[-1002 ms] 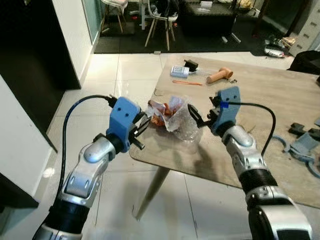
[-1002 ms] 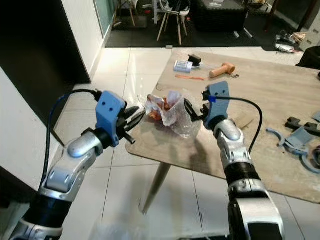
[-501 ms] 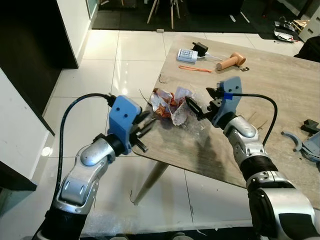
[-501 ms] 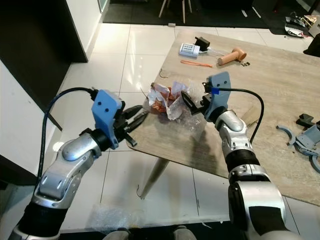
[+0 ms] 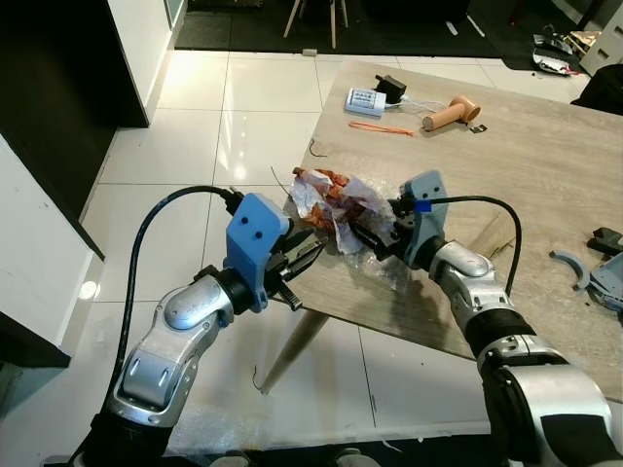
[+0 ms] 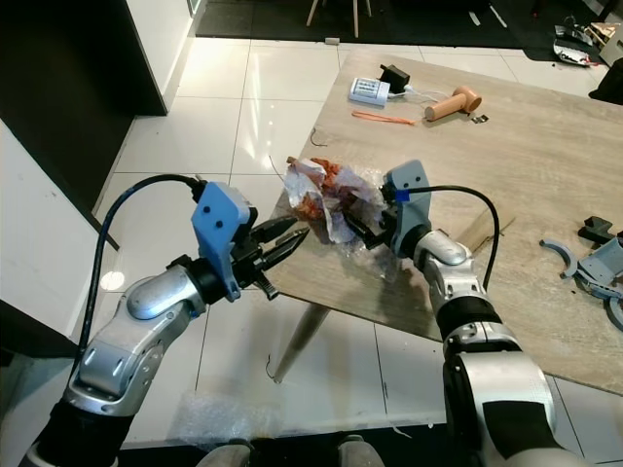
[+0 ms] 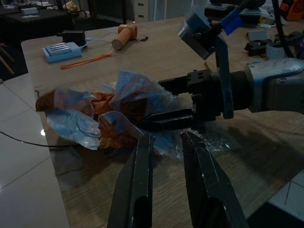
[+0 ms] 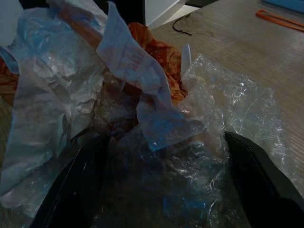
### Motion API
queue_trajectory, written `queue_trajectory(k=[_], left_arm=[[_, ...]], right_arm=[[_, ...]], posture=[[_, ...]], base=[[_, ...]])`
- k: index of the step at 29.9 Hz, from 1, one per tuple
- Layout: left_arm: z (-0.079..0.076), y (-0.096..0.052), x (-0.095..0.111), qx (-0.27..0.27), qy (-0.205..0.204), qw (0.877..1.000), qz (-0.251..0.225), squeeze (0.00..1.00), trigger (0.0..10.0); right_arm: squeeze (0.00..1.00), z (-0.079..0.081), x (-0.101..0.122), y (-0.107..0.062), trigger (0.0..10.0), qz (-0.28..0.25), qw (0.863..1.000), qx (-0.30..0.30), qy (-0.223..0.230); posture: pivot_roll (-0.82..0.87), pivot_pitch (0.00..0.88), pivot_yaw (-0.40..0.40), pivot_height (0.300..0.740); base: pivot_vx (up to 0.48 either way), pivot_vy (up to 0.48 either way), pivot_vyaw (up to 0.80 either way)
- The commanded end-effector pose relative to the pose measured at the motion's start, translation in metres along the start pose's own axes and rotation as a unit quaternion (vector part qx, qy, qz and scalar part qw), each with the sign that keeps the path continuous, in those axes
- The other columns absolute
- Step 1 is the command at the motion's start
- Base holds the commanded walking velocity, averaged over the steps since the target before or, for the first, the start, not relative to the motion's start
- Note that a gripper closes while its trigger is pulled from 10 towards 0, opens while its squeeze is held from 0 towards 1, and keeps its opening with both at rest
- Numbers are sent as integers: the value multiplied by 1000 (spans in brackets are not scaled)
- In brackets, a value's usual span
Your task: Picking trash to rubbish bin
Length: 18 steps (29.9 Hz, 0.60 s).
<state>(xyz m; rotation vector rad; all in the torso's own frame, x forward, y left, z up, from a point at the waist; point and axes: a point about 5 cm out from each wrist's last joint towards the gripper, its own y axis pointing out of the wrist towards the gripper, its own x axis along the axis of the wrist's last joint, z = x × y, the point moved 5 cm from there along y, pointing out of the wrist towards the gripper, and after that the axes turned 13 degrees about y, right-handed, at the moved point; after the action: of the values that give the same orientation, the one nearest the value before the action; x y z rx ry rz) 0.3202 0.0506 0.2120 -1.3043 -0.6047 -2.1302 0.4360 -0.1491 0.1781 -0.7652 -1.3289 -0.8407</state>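
Trash [image 5: 336,199] between right end effector [image 5: 375,233] fingers

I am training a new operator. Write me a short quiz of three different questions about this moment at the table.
1. True or false: the right claw has its fingers spread around the crumpled trash.
2. Which object lies nearest the table's far edge?
A. the hammer
B. the trash
C. the left claw
3. Fill in: the trash is paper wrapper and clear ____ wrap.

Key: 1 true; 2 A; 3 bubble.
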Motion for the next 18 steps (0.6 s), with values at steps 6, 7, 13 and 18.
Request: queue_trajectory(k=[6, 7, 13, 18], left_arm=[[-9, 0, 2, -28, 5, 1000, -2, 0, 10000], [-9, 0, 2, -28, 5, 1000, -2, 0, 10000], [-7, 1, 2, -31, 4, 1000, -2, 0, 10000], [-7, 2, 0, -34, 4, 999, -2, 0, 10000]], right_arm=[[0, -13, -20, -7, 0, 41, 998, -37, 36], [0, -13, -20, -7, 0, 41, 998, -37, 36], [0, -22, -15, -9, 0, 24, 997, -69, 34], [0, -28, -4, -10, 0, -9, 994, -93, 57]], posture=[[-6, 242, -28, 740], [-6, 242, -28, 740], [-19, 226, -20, 740], [-28, 204, -13, 740]], base=[[0, 0, 0], [0, 0, 0], [0, 0, 0], [0, 0, 0]])
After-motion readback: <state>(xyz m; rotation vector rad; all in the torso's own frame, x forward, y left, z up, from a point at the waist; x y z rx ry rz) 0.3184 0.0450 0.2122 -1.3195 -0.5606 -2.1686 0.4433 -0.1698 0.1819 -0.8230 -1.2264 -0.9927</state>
